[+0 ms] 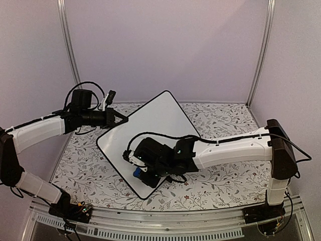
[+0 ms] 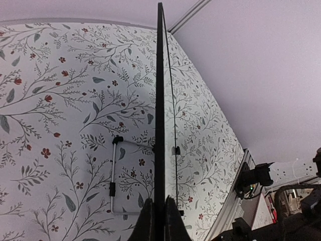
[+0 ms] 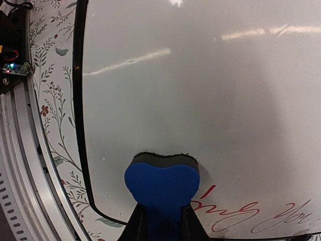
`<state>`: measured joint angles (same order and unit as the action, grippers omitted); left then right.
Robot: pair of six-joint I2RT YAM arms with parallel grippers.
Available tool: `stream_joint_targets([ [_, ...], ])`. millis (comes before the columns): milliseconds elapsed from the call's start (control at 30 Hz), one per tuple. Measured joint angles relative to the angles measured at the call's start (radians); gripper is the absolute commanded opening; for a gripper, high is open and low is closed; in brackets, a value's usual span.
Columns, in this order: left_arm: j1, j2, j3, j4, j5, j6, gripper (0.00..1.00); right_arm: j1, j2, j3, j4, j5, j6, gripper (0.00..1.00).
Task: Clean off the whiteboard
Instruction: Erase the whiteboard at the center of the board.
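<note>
The whiteboard (image 1: 155, 120) is propped tilted over the floral table, one corner pointing toward the front. My left gripper (image 1: 123, 119) is shut on its left edge. In the left wrist view the board's black rim (image 2: 160, 100) runs edge-on straight up from between that gripper (image 2: 160, 213). My right gripper (image 1: 138, 168) is shut on a blue eraser (image 1: 136, 173) and presses it against the board's lower part. Seen from the right wrist, the eraser (image 3: 161, 183) lies dark-felt-down on the white surface (image 3: 200, 90), held by the gripper (image 3: 161, 223). Red handwriting (image 3: 241, 213) runs just right of it.
A floral cloth (image 1: 220, 125) covers the table. A metal rail (image 1: 165, 221) runs along the near edge, by both arm bases. Upright frame posts (image 1: 67, 45) stand at the back corners before plain walls. A wire stand (image 2: 114, 170) shows behind the board.
</note>
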<state>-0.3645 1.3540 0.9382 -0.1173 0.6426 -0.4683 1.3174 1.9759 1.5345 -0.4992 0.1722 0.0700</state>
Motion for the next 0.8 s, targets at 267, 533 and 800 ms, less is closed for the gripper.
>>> stream_joint_targets([
  [267, 0.0, 0.0, 0.0, 0.0, 0.001, 0.005, 0.0, 0.004, -0.008, -0.047, 0.019, -0.011, 0.021, 0.08],
  [533, 0.0, 0.0, 0.0, 0.001, 0.002, 0.008, 0.0, 0.006, -0.023, -0.096, 0.026, -0.034, 0.044, 0.08],
  [800, 0.0, 0.0, 0.0, 0.001, 0.002, 0.008, 0.0, 0.006, -0.039, -0.15, 0.027, -0.055, 0.065, 0.08],
])
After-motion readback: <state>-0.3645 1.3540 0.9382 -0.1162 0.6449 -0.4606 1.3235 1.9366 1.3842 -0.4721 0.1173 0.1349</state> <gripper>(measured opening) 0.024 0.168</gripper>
